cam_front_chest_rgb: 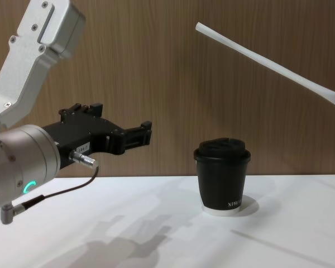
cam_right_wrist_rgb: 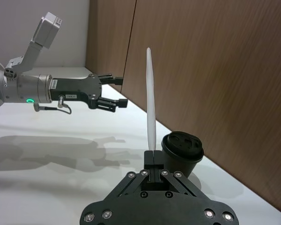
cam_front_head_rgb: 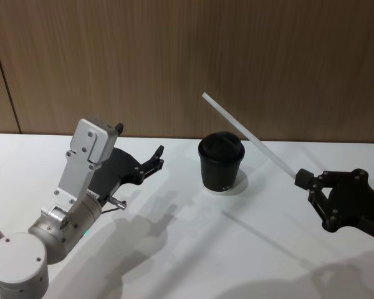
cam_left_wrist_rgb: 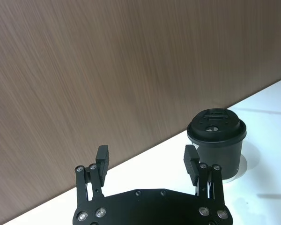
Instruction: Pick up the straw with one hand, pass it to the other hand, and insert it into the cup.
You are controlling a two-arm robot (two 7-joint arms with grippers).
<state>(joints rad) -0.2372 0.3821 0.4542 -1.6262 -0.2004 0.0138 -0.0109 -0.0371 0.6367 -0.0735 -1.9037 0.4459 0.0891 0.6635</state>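
The straw (cam_front_head_rgb: 249, 135) is in the air. Its lower end is clamped between the fingers of the right end effector (cam_front_head_rgb: 302, 179) at the right of the worktop (cam_front_head_rgb: 174, 255). From there it slants up toward the robot's left, and its free end is high above the cup (cam_front_head_rgb: 220, 167) without touching it.

The straw looks light, thin and fairly stiff. A hard squeeze would probably crush or kink it, and its smooth round side could roll or slip between flat pads. For the handover, a good hold would be near the middle of its length, clear of the right fingers, which leaves a free end to go into the lid (cam_left_wrist_rgb: 216, 124).

The left end effector (cam_front_head_rgb: 157, 158) hovers above the worktop to the left of the cup. Its fingers are spread apart with nothing between them, aimed toward the cup and well apart from the straw. The cup stands upright with its lid on. The small hole in the lid's top means the straw's tip will need close lining up.
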